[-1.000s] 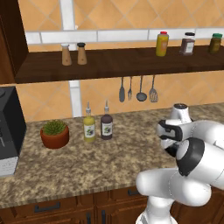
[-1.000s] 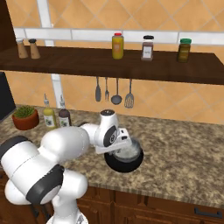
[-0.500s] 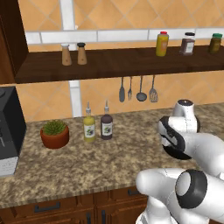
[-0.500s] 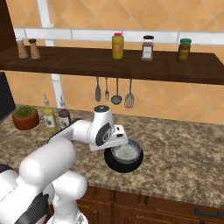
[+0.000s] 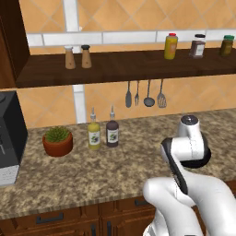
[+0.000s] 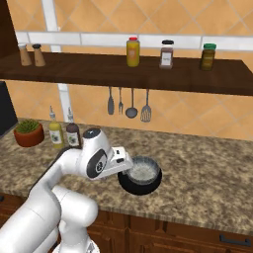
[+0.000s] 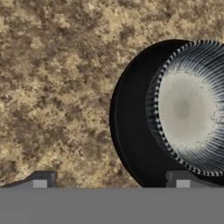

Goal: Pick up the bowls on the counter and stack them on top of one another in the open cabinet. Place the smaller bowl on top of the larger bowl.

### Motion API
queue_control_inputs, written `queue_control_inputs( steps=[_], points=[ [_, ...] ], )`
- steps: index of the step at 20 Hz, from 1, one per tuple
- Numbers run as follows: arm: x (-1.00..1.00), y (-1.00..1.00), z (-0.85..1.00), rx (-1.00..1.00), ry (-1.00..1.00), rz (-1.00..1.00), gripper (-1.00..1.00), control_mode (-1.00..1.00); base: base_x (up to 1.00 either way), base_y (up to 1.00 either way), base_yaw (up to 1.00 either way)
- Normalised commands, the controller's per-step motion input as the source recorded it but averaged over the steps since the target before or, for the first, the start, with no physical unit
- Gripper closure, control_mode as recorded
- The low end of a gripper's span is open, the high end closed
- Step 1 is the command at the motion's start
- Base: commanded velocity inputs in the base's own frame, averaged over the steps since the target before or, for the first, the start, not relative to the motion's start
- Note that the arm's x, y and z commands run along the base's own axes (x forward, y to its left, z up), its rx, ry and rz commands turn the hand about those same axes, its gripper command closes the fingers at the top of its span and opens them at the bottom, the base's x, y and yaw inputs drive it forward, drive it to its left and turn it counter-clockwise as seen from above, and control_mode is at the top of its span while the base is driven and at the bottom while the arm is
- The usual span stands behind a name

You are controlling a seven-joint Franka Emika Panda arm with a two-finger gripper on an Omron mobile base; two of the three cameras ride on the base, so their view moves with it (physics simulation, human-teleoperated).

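Hand view: the grey bowl [image 7: 188, 109] fills the 3 o'clock side, its pale speckled inside and ribbed, patterned rim facing the camera, sitting inside the black bowl [image 7: 131, 131]; bare granite counter [image 7: 57, 87] lies toward 9 o'clock.
Gripper: its [image 7: 109, 179] two dark tips rise at 6 o'clock, set wide apart with nothing between them; one tip is over the granite, the other over the black bowl's near edge.
Right base view: the stacked bowls rest on the counter [image 6: 197, 168], grey bowl [image 6: 142, 170] nested in the black bowl [image 6: 141, 186], with the hand just beside them at 9 o'clock.
Left base view: the arm covers the bowls; only a dark edge of the black bowl [image 5: 205, 156] peeks past the wrist.
Open cabinet: its shelf board [image 6: 148, 74] carries a yellow bottle [image 6: 132, 52] and two jars [image 6: 167, 54]; shakers [image 5: 76, 57] stand at its far end.
Room: orange tiled wall, hanging utensils [image 6: 127, 101], a potted plant [image 5: 57, 141] and two bottles [image 5: 102, 132] at the back of the counter.
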Motion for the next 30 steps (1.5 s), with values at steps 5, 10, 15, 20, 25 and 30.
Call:
queue_control_inputs(
  steps=[5,10,15,20,25,30],
  points=[
    [0.00,-0.03,-0.27,-0.12,0.00,0.00,-1.00,-1.00,0.00,0.00,0.00],
    [-0.02,-0.01,-0.21,-0.08,0.00,0.00,-1.00,-1.00,0.00,0.00,0.00],
    [0.02,0.26,-0.34,-0.04,0.01,0.00,-1.00,-1.00,0.00,0.00,0.00],
    [0.27,0.34,-0.50,-0.17,0.01,-0.02,-1.00,-1.00,0.00,0.00,0.00],
    [0.18,0.06,-0.65,-0.22,0.00,-0.07,-1.00,-1.00,0.00,0.00,0.00],
    [0.08,0.00,-0.74,-0.20,0.02,-0.15,-1.00,-1.00,0.00,0.00,0.00]
  ],
)
